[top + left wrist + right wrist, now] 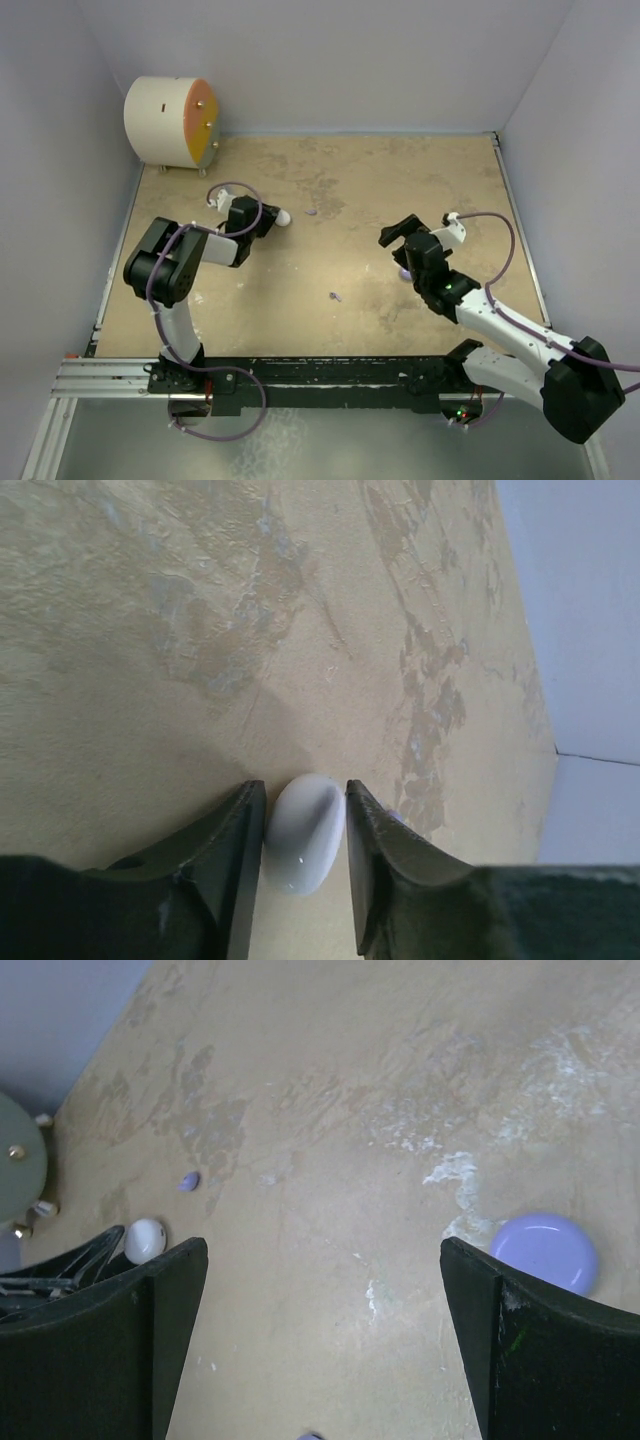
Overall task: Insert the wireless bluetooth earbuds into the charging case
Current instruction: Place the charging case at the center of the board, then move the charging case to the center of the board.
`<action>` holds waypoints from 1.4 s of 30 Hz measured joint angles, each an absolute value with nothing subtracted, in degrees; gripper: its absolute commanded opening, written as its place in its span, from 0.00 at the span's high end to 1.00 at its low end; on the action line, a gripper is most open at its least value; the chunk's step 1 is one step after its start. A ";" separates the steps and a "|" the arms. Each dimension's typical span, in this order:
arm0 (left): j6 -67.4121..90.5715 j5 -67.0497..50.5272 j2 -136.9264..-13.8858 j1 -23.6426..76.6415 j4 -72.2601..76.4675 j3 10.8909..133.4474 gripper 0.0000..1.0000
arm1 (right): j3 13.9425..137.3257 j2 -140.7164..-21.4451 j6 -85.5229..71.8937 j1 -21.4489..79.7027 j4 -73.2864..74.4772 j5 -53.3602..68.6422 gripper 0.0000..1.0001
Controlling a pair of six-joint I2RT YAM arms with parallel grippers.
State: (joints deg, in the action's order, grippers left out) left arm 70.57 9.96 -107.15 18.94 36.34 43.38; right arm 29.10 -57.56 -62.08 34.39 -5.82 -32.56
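A white pebble-like charging case (305,832) lies closed on the tan table between my left gripper's (305,788) two dark fingers, which press its sides. In the top view the white case (283,217) sits at the left gripper's (270,217) tip. One lilac earbud (311,212) lies just beyond it and peeks past a finger in the left wrist view (395,816). A second lilac earbud (335,296) lies mid-table. My right gripper (422,232) hangs wide open and empty above the table (322,1255). A closed lilac case (545,1250) lies by its right finger. No white earbuds show.
A cream drum with an orange face (170,122) stands at the far left corner. Grey walls close in the table on three sides. The lilac case (404,273) is partly under the right arm in the top view. A black rail (300,375) runs along the near edge.
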 measured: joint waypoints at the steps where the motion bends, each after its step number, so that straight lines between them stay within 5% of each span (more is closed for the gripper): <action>1: 70.32 9.78 -107.15 18.74 35.92 43.42 0.59 | 29.10 -57.56 -62.46 34.22 -5.45 -32.73 0.00; 13: 68.71 8.08 -106.96 17.63 32.97 45.74 0.43 | 28.86 -55.09 -70.61 30.02 2.52 -35.48 0.00; 42: 60.36 13.41 -77.32 16.88 12.01 44.42 0.41 | 25.71 -67.16 -68.75 23.94 -0.25 -28.84 0.00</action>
State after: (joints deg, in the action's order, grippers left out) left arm 60.36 13.41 -77.32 16.88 12.01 44.42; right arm 25.71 -67.16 -68.75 23.94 -0.25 -28.84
